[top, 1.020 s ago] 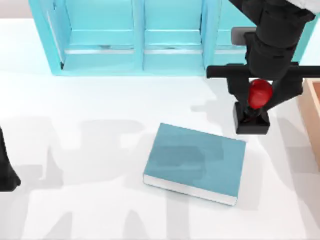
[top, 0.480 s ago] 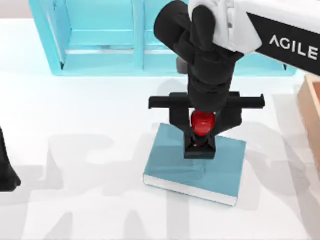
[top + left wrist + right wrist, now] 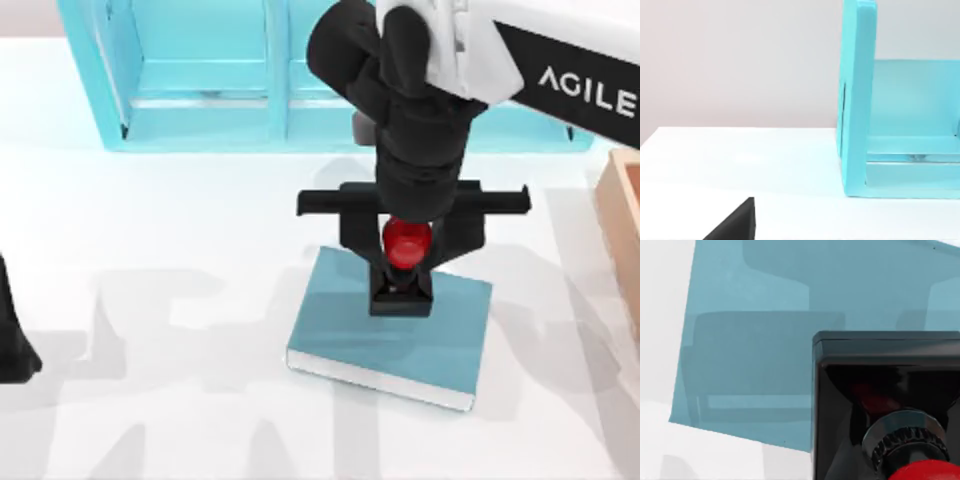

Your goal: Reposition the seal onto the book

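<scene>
The left arm (image 3: pixel 12 335) is sitting parked at the table's (image 3: pixel 150 250) left edge, well apart from the book (image 3: pixel 340 330), and whether its gripper is apart or together cannot be told. Behind the book, the light-blue shelf unit (image 3: pixel 200 100) is standing along the far side. The right arm (image 3: pixel 560 80) is reaching in from the right and bending steeply down over the book, its right gripper (image 3: pixel 406 262) pointing downward with fingers clamped on the seal (image 3: pixel 407 243). The seal's black base is sitting over the book's far half, just above or on the cover; contact cannot be told. A wooden box (image 3: pixel 622 220) is lying right of the book.
</scene>
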